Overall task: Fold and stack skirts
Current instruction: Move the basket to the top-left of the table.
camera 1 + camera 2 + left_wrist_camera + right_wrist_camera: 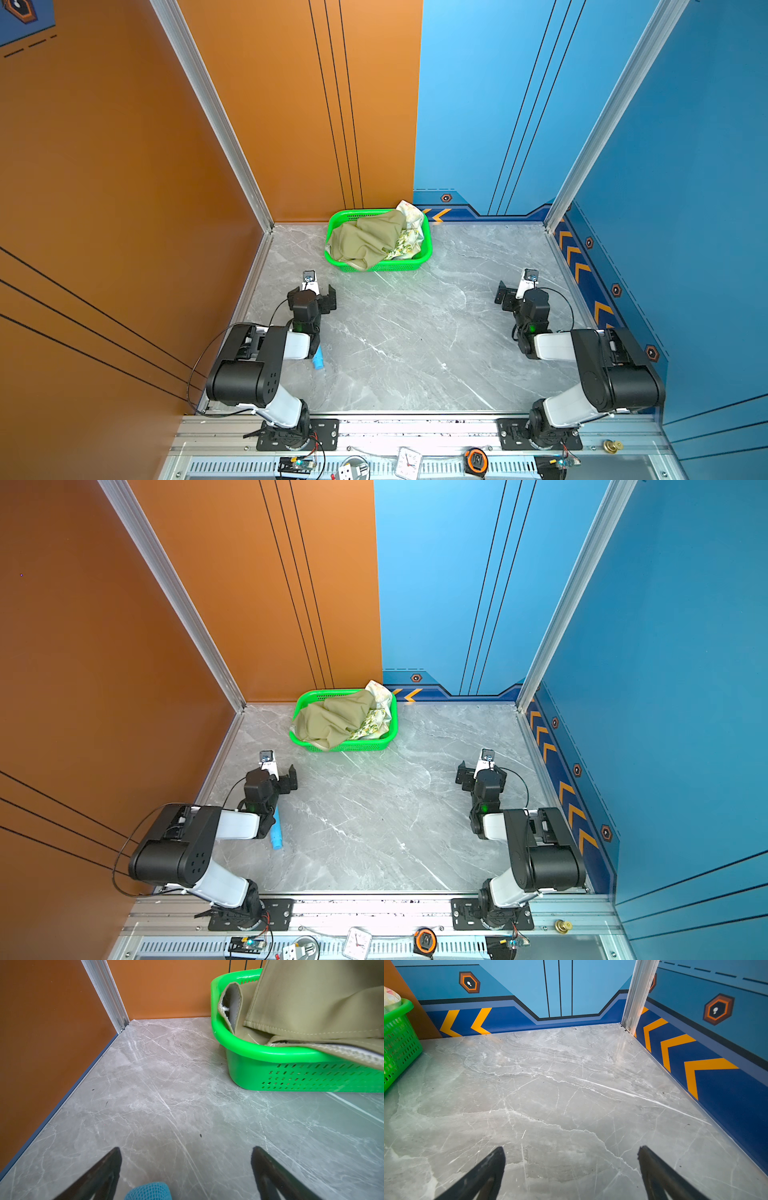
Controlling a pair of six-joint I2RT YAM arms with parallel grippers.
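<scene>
Marble tabletop (407,332) bears green basket (390,266) holding olive skirt (365,241) atop lemon-print skirt (402,245).

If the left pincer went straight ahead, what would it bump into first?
Likely the bare table, since the open left pincer seems tilted down. If it cleared that, the left end of the green basket, which its right finger would catch. Depth is hard to judge.

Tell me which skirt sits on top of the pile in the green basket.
The plain olive-green skirt: it drapes over the lemon-print skirt, and the pastel floral one only peeks out at the far corner of the basket.
</scene>
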